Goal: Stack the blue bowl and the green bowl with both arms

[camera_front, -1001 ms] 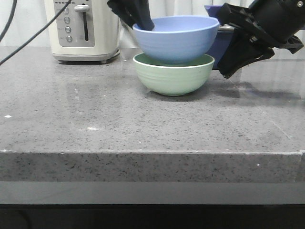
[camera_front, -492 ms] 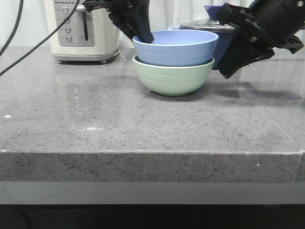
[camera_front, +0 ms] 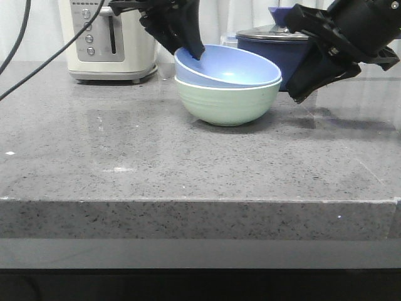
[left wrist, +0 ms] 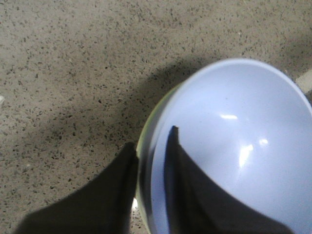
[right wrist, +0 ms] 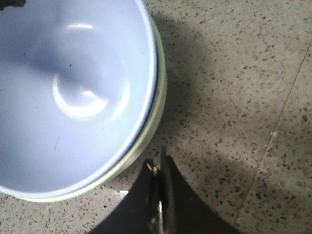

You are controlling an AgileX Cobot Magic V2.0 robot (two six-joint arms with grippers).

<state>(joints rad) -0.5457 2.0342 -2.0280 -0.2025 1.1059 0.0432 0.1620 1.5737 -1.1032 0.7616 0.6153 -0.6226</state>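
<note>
The blue bowl [camera_front: 232,66] lies nested in the green bowl [camera_front: 225,103] at the back middle of the counter. It is tilted, with its left rim higher than its right. My left gripper [camera_front: 194,53] reaches down at that raised rim. In the left wrist view the left gripper [left wrist: 151,136] straddles the rim, one finger inside the blue bowl [left wrist: 234,136], one outside, with a gap showing. My right gripper [camera_front: 294,97] hovers just right of the bowls. In the right wrist view the right gripper [right wrist: 158,163] is shut on nothing, beside the green bowl's rim [right wrist: 158,102].
A cream toaster [camera_front: 109,37] stands at the back left. A dark navy lidded saucepan [camera_front: 276,41] sits right behind the bowls. The grey stone counter's [camera_front: 125,169] front edge runs across the near side.
The blue bowl came down from above the green bowl into it, then tipped so its right side sank. The left gripper followed it down. The right arm stayed put.
</note>
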